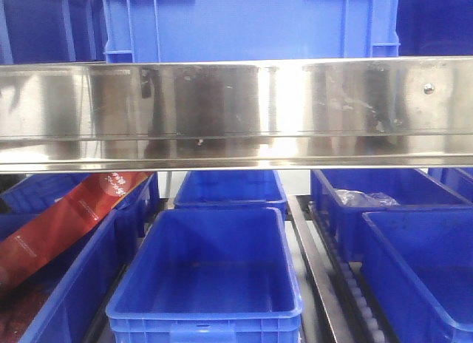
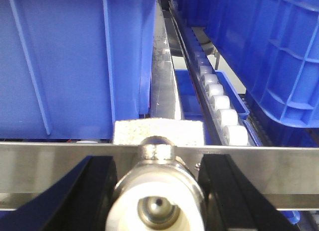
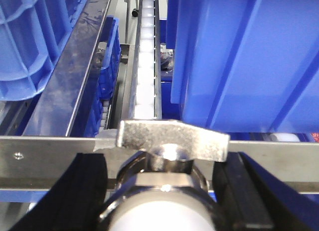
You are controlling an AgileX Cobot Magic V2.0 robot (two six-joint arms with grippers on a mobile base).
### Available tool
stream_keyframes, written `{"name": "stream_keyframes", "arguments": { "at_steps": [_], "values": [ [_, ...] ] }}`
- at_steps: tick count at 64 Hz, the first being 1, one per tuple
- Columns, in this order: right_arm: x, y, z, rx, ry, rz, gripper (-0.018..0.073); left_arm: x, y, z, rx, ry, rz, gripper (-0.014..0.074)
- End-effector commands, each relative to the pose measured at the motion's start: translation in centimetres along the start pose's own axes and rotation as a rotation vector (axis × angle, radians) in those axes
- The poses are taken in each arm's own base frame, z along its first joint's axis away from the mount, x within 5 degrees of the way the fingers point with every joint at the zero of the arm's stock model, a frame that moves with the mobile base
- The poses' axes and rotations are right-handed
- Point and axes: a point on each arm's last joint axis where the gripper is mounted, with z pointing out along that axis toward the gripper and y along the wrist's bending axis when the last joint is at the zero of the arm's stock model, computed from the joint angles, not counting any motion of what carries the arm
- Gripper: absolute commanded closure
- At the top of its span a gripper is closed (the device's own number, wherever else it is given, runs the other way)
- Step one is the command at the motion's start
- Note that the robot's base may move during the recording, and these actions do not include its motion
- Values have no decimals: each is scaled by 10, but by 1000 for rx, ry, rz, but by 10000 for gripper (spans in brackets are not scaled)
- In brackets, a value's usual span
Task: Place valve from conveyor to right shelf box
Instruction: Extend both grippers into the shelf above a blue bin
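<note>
- We find no word, number or brand that we can read in any view.
- We see pale print on the red packet (image 1: 65, 219) in the front-facing view, but it is too small and blurred to make out.

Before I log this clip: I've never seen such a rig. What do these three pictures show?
This is a two-armed robot with three cameras. The front camera faces a steel shelf rail, with a blue crate above it and an empty blue bin below. The other two cameras sit on the wrists, looking past black jaws. Each arm's jaws grip a metal valve: the left valve shows its bore, the right valve its flat handle.
</note>
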Motion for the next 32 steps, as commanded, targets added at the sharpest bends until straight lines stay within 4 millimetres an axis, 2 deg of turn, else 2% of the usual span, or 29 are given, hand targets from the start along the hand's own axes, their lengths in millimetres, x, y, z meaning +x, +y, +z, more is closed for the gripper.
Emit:
{"name": "stream_keyframes", "arguments": {
  "at_steps": [1, 32],
  "values": [
    [-10, -2, -4, 19, -95, -8, 721, -9, 0, -2, 0, -84, -7, 708],
    [-12, -1, -5, 8, -121, 16, 721, -14, 0, -3, -1, -114, -7, 708]
  ]
}}
